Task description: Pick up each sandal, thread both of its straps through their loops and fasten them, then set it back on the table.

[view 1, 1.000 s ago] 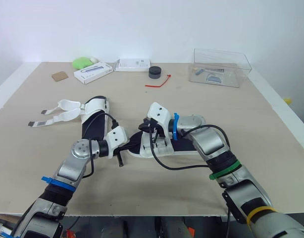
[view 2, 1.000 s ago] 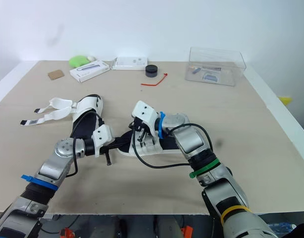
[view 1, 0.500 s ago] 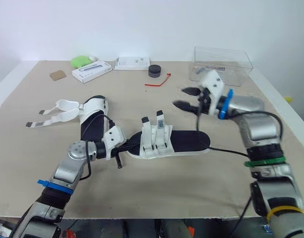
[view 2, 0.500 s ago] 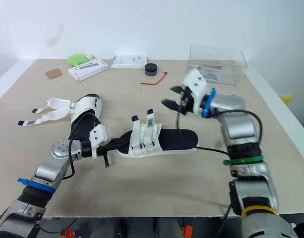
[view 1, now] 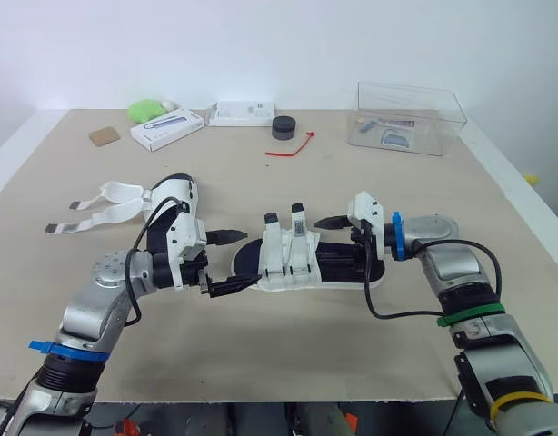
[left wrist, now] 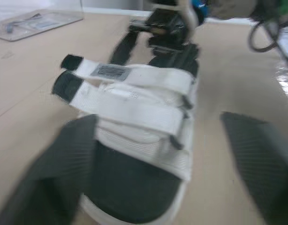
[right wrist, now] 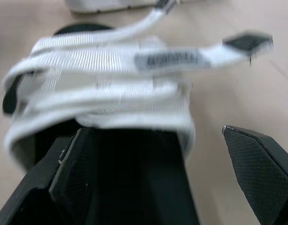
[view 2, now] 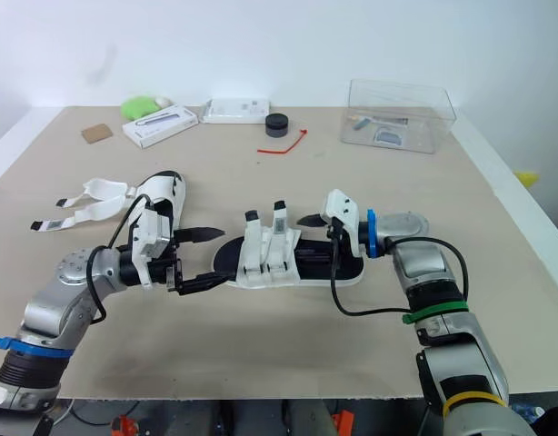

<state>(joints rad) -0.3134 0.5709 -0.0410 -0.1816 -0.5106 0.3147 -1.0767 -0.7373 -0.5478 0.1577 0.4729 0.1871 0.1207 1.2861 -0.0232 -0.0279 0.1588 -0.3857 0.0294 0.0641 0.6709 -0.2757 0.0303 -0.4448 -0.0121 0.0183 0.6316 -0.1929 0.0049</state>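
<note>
Flanking the near sandal (view 1: 306,263) at the centre of the frame, our two grippers both stand wide open and hold nothing. The left gripper (view 1: 245,259) brackets the sandal's left end, one finger above it and one low beside the sole. We cannot tell whether that lower finger touches. The right gripper (view 1: 333,243) brackets the right end, with its lower finger over the dark footbed. The sandal lies flat on the table (view 1: 261,354). Its two white straps (left wrist: 134,89) run across the upper and fold back at their loops (left wrist: 183,102), with the dark tips sticking free. From the left wrist view they look threaded, though we cannot tell how firmly they are pressed down.

We judge this sandal finished but not yet moved aside, so the step in hand is gripping it with the right gripper. The second sandal (view 1: 173,213) lies at middle left of the frame, just above the left gripper. Its loose straps (view 1: 102,204) splay out flat toward the left edge, plainly unthreaded.

The next move calls for closing the right gripper on the finished sandal's right end and carrying it off to the right. Then the left one needs to come round to the second sandal's sole edge for a firm pinch and lift. The right one has farther to go to catch a strap tip and thread it.
</note>
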